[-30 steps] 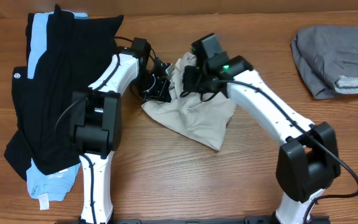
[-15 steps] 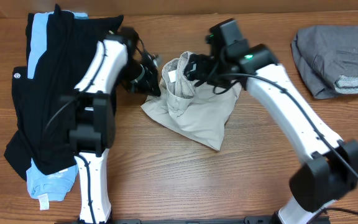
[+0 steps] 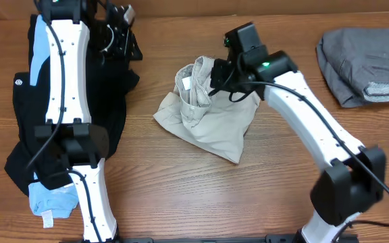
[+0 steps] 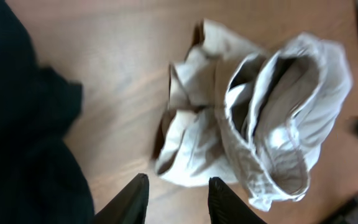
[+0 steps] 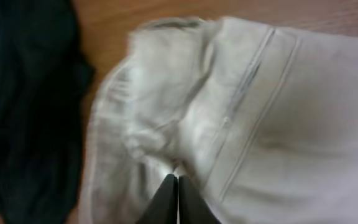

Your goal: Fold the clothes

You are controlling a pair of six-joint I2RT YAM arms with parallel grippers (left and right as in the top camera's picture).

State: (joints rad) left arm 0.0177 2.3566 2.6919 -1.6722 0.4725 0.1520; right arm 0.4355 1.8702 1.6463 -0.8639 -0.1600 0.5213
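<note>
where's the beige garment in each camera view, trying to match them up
Overhead: the beige garment lies mid-table, bunched at its upper left.
Left wrist: centre to right of the picture, above the open left end effector.
Right wrist: fills most of the picture, with the right end effector shut above it.
Shared landmark: the black clothes, left of it in every view.

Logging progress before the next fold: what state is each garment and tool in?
beige garment: crumpled, unfolded
black garment: spread out, unfolded
light blue garment: lying under black garment
grey garment: looks folded
left tool: open, empty
right tool: shut, empty
</note>
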